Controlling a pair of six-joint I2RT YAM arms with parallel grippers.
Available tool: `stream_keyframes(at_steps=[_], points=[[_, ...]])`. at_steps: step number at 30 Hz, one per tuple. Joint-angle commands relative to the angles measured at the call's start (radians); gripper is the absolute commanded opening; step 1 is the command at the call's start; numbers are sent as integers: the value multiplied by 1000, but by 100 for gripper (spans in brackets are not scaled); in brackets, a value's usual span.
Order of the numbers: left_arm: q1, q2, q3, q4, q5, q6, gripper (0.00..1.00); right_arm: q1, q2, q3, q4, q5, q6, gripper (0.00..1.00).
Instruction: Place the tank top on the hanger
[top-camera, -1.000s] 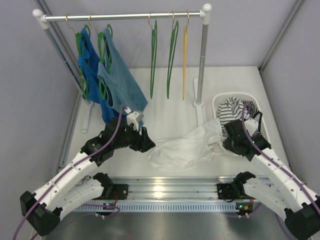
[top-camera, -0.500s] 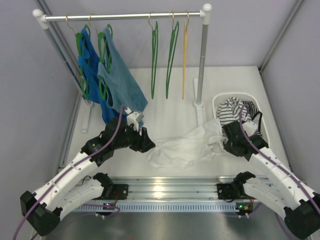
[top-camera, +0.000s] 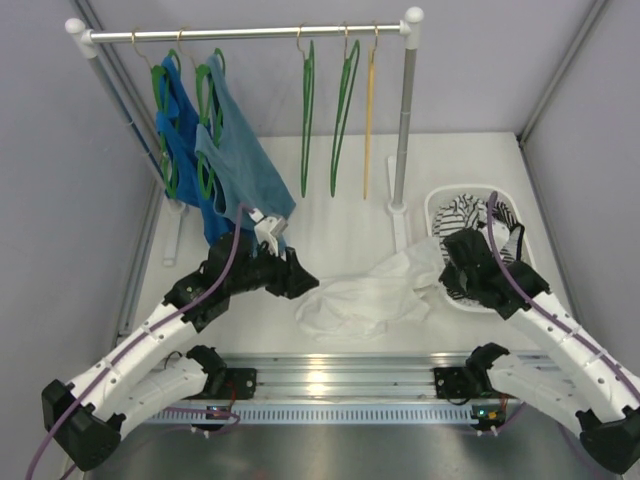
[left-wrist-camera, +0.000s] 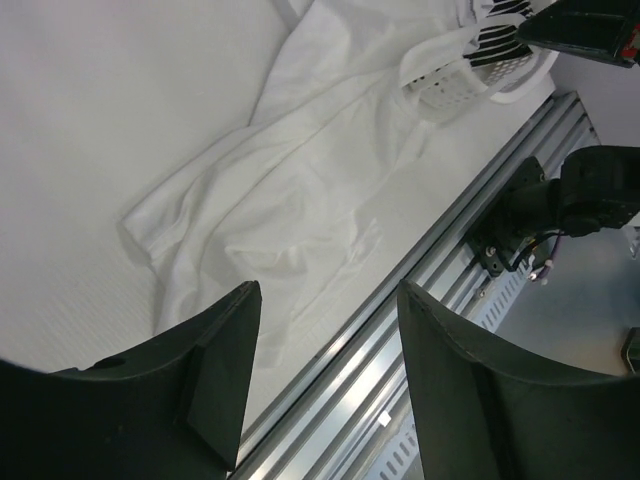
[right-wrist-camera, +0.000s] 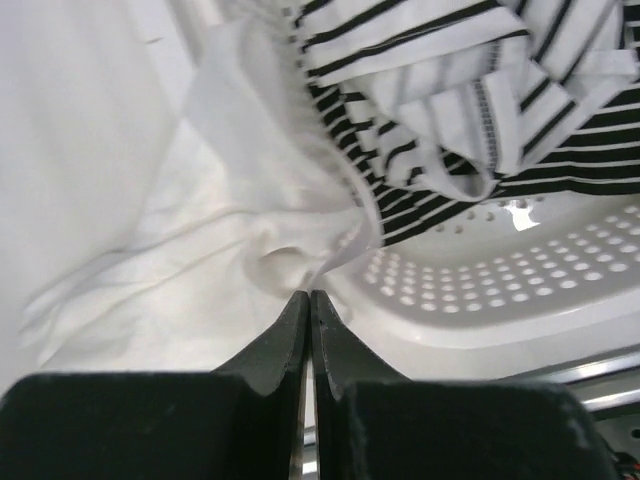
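The white tank top (top-camera: 362, 297) lies crumpled on the table, its right end draped over the basket's rim; it also shows in the left wrist view (left-wrist-camera: 290, 200) and the right wrist view (right-wrist-camera: 200, 230). My right gripper (top-camera: 449, 276) (right-wrist-camera: 309, 293) is shut on a bunched fold of the tank top at the basket's edge. My left gripper (top-camera: 298, 276) (left-wrist-camera: 325, 290) is open and empty, just left of the top's left end. Two empty green hangers (top-camera: 307, 110) hang on the rail at the back.
A white perforated basket (top-camera: 438, 203) (right-wrist-camera: 480, 300) at the right holds a black-and-white striped garment (top-camera: 466, 214) (right-wrist-camera: 470, 100). Two blue tank tops (top-camera: 220, 155) hang on green hangers at the rail's left. A yellow hanger (top-camera: 369, 120) hangs beside the rack's right post (top-camera: 403, 130).
My right gripper has moved a little back and up with the tank top's end. My left gripper has shifted slightly right toward the top.
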Motion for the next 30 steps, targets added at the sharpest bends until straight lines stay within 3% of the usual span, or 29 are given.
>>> stream_keyframes(at_steps=[1, 4, 7, 17, 23, 30], points=[[-3, -7, -24, 192, 49, -58, 62, 171, 33, 87, 58, 8, 84, 0], [-7, 2, -56, 321, 60, -104, 63, 303, 117, 144, 90, 45, 149, 0], [-24, 22, -94, 469, 57, -130, 63, 356, 194, 162, 168, 31, 158, 0], [-205, 197, -192, 819, -47, -115, 63, 402, 363, 239, 303, -41, 148, 0], [-329, 364, -231, 1009, -205, -115, 63, 402, 392, 244, 328, -61, 151, 0], [-395, 520, -202, 1160, -333, -122, 62, 403, 400, 239, 326, -64, 154, 0]])
